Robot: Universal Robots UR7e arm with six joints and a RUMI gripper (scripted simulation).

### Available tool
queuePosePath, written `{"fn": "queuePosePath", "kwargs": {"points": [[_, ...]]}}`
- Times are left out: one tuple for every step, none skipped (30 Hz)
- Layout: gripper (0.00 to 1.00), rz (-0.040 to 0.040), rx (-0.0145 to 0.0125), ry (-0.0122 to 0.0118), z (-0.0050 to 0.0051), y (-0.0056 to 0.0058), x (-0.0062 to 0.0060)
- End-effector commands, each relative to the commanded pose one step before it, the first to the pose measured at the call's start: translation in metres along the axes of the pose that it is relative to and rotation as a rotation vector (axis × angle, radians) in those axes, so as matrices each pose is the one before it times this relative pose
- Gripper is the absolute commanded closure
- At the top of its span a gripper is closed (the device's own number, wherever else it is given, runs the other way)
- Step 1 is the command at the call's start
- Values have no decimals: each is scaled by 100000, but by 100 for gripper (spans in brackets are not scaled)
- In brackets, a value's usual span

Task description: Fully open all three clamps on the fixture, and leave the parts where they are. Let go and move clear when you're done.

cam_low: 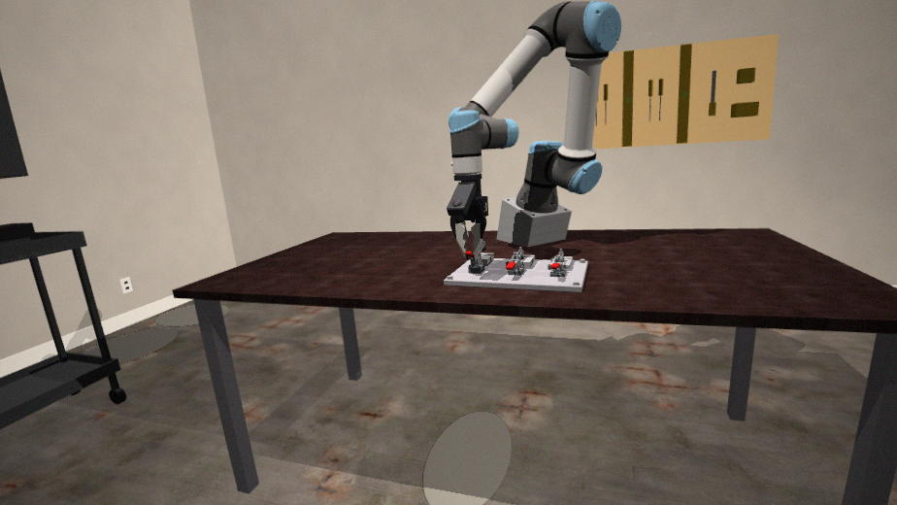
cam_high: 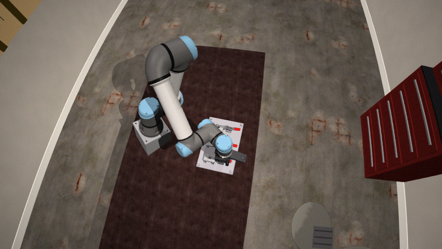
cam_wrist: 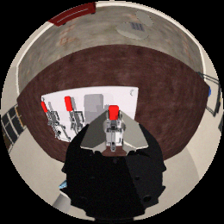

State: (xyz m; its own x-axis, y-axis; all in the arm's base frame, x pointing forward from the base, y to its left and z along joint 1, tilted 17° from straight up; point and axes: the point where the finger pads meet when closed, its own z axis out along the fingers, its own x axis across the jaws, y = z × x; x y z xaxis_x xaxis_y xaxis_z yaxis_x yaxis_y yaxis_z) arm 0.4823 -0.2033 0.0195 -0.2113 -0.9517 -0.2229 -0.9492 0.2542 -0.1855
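The arm (cam_low: 523, 59) bends over the table (cam_low: 690, 270) and points straight down. Its claw (cam_low: 469, 248) pinches the red-tipped clamp (cam_wrist: 113, 122) at one end of the plate (cam_low: 564, 283). Two more clamps (cam_wrist: 69, 109) stand beside it.

Workshop: tool board (cam_low: 683, 90), drawer cabinet (cam_high: 402, 123)

1. Beige walls (cam_low: 314, 94) are enclosing me, over a stained grey floor (cam_low: 564, 388).
2. The dark wooden bench (cam_low: 351, 263) is standing on grey legs.
3. A black cart (cam_low: 44, 242) is waiting left; a red cabinet (cam_high: 402, 123) and a tan tool board (cam_low: 728, 87) are flanking.
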Motion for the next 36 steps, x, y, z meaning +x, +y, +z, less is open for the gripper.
{"fn": "queuePosePath", "kwargs": {"points": [[100, -11, 72, 53, -253, 204, 17], [100, 0, 0, 0, -54, 62, 0], [100, 0, 0, 0, -55, 63, 0], [100, 0, 0, 0, -55, 64, 0], [100, 0, 0, 0, -55, 64, -1], [100, 0, 0, 0, -49, 73, 0], [100, 0, 0, 0, -48, 75, 0], [100, 0, 0, 0, -48, 76, 0], [100, 0, 0, 0, -48, 76, 0], [100, 0, 0, 0, -48, 76, 0], [100, 0, 0, 0, -48, 76, 0], [100, 0, 0, 0, -48, 76, 0], [100, 0, 0, 0, -48, 76, -1], [100, 0, 0, 0, 0, 0, 0], [100, 0, 0, 0, 0, 0, 0], [100, 0, 0, 0, -39, 87, 1], [100, 0, 0, 0, -39, 87, 0], [100, 0, 0, 0, -38, 87, 0], [100, 0, 0, 0, -38, 86, 0], [100, 0, 0, 0, -37, 85, 0], [100, 0, 0, 0, -37, 85, 0], [100, 0, 0, 0, -36, 84, -1], [100, 0, 0, 0, -32, 88, 0], [100, 0, 0, 0, -26, 94, 1], [100, 0, 0, 0, -25, 93, 0], [100, 0, 0, 0, -25, 92, 0], [100, 0, 0, 0, -24, 90, 0], [100, 0, 0, 0, -23, 89, 0], [100, 0, 0, 0, -23, 87, 0], [100, 0, 0, 0, -22, 85, -1], [100, 0, 0, 0, 0, 0, 0], [100, 0, 0, 0, 0, 0, 0], [100, 0, 0, 0, -11, 81, 0], [100, 0, 0, 0, -9, 79, 0], [100, 0, 0, 0, -9, 77, 0], [100, 0, 0, 0, -8, 75, 0]]}}
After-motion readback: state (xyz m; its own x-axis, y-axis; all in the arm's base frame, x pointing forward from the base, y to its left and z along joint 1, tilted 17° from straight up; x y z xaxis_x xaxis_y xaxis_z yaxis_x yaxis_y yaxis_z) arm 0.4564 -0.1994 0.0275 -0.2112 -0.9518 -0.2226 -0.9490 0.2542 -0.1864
